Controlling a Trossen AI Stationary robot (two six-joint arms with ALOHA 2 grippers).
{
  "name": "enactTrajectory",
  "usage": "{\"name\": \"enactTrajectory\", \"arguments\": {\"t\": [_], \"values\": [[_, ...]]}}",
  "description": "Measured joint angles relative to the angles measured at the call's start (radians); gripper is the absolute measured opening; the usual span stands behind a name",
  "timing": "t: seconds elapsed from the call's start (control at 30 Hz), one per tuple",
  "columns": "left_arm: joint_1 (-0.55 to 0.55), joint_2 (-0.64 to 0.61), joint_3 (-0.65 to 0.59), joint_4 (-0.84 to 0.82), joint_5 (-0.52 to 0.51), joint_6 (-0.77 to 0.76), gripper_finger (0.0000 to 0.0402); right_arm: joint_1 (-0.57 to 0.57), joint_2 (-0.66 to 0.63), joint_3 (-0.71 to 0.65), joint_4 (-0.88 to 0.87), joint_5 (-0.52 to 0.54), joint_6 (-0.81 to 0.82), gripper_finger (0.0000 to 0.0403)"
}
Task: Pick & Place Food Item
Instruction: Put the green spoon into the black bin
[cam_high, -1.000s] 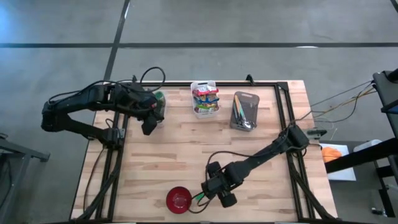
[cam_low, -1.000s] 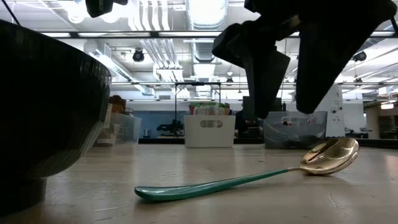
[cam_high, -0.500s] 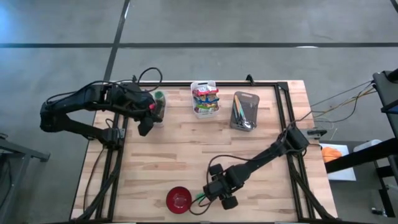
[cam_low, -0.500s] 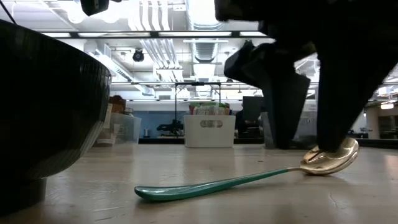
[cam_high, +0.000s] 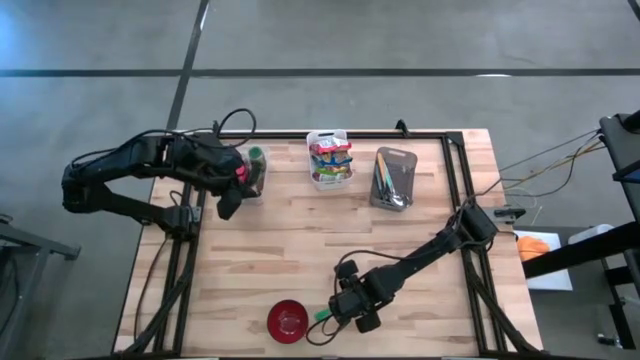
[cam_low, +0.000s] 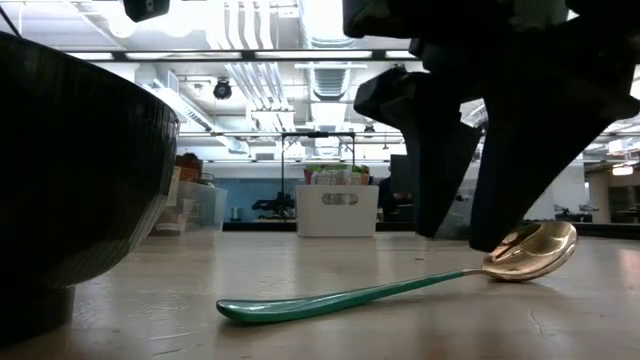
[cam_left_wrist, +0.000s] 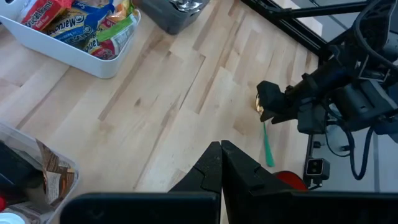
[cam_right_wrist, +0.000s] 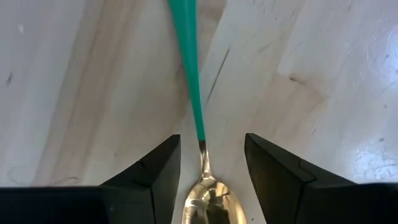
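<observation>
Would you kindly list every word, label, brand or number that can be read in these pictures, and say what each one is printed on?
"Mar...": partial lettering on a snack packet in the white bin, left wrist view; the rest is too blurred to read.
Other packets in that bin: printed, but unreadable.
Crumpled wrapper in the clear container: no legible text.
Spoon, red bowl, grey utensil tray: no text visible.

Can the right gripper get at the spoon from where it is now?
Probably yes. The right gripper is open right over the spoon, one finger on each side of its neck, next to the red bowl. Nothing lies between the fingers and the spoon.
</observation>
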Motion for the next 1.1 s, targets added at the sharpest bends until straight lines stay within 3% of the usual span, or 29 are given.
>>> {"name": "enactTrajectory", "arguments": {"t": [0.5, 0.6, 0.87, 1.1], "values": [[0.0, -0.001, 0.0, 0.0, 0.0, 0.028, 0.0001, 0.002, 0.0, -0.058, 0.032, -0.023, -0.014, 0.0168], [0.0, -0.001, 0.0, 0.0, 0.0, 0.032, 0.0001, 0.002, -0.002, -0.086, 0.07, -0.038, -0.028, 0.014], [0.0, -0.001, 0.0, 0.0, 0.0, 0.034, 0.0001, 0.003, -0.006, -0.118, 0.117, -0.06, -0.002, 0.002], [0.0, 0.0, 0.0, 0.0, 0.0, 0.034, 0.0001, 0.002, -0.006, -0.118, 0.119, -0.066, 0.15, 0.0013]]}}
